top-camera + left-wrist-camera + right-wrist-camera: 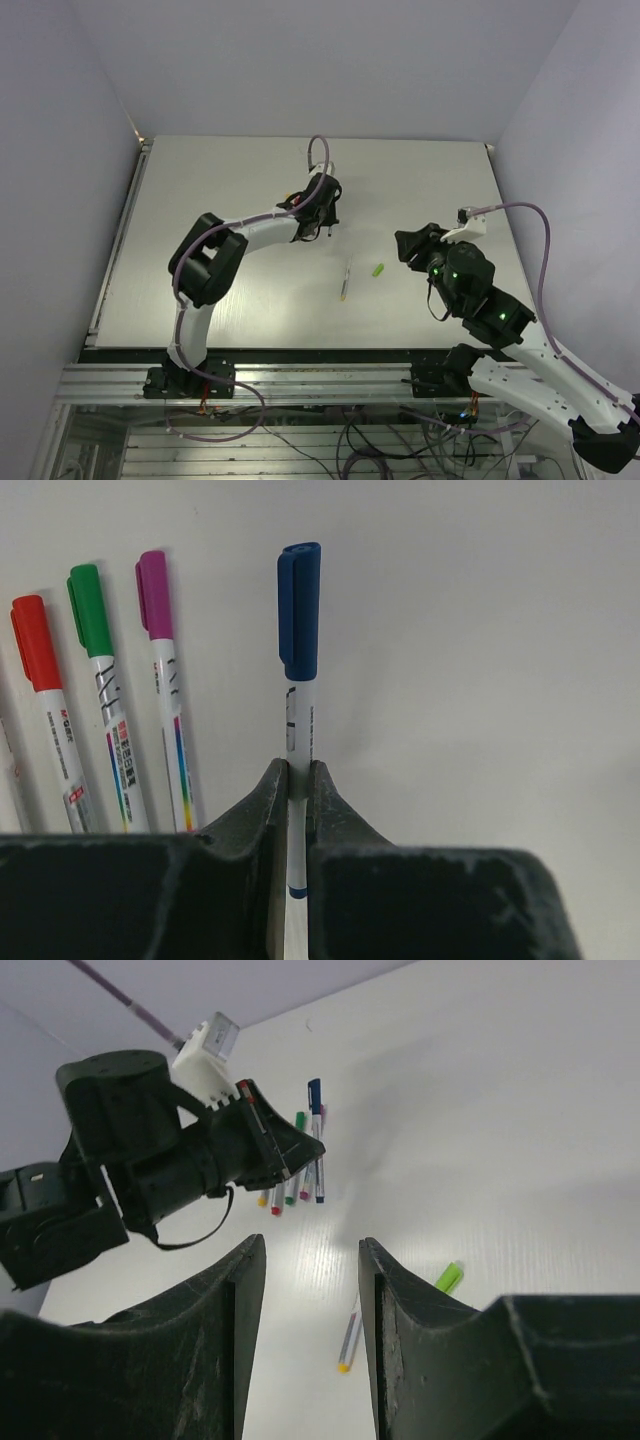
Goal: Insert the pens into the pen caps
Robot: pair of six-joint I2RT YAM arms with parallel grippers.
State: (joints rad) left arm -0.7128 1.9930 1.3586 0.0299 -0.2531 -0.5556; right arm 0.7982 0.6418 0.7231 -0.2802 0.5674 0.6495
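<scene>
the left gripper (297, 780) was clamped on the blue-capped pen (299, 620), seemingly about to lay it by the capped row (108, 695) at far centre, while the right gripper (310, 1285), jaws apart and empty, hung near the last bare pen (346, 279) and light green cap (378, 269), likely next.

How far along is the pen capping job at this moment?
Done: the red pen, green pen and magenta pen lie capped. In hand: the left end effector is shut on the blue pen, already capped. Left: one uncapped pen and the light green cap lie apart; the right end effector is open and empty.
</scene>
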